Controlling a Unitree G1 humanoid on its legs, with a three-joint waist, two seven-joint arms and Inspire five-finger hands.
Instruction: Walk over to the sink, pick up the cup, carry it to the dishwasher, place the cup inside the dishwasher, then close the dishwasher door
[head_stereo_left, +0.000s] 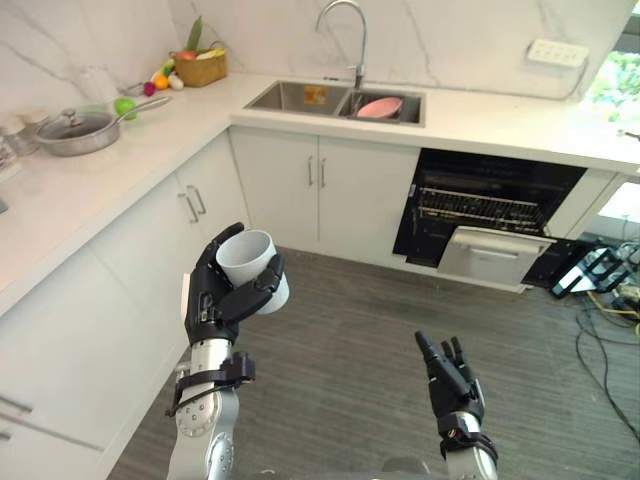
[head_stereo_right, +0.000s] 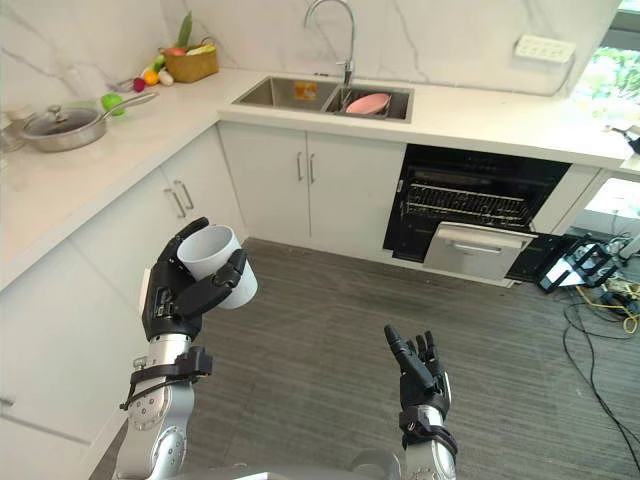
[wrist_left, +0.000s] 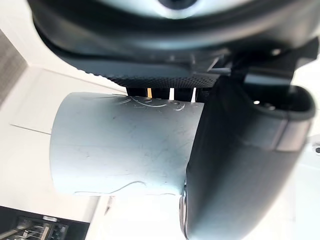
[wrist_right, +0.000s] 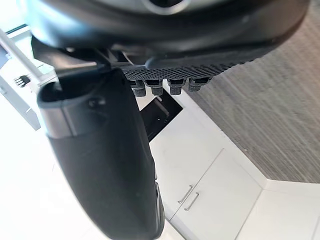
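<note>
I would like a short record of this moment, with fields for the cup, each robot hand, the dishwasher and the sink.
cup: white, held up above the floor
left robot hand: curled round the cup
right robot hand: open, empty, fingers pointing up
dishwasher: open, rack visible inside
sink: holds a pink dish in its right basin

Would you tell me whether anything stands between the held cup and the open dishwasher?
Nothing visible does: the left hand holds the cup, and only bare floor lies between it and the dishwasher, which stands open with its rack showing.
</note>
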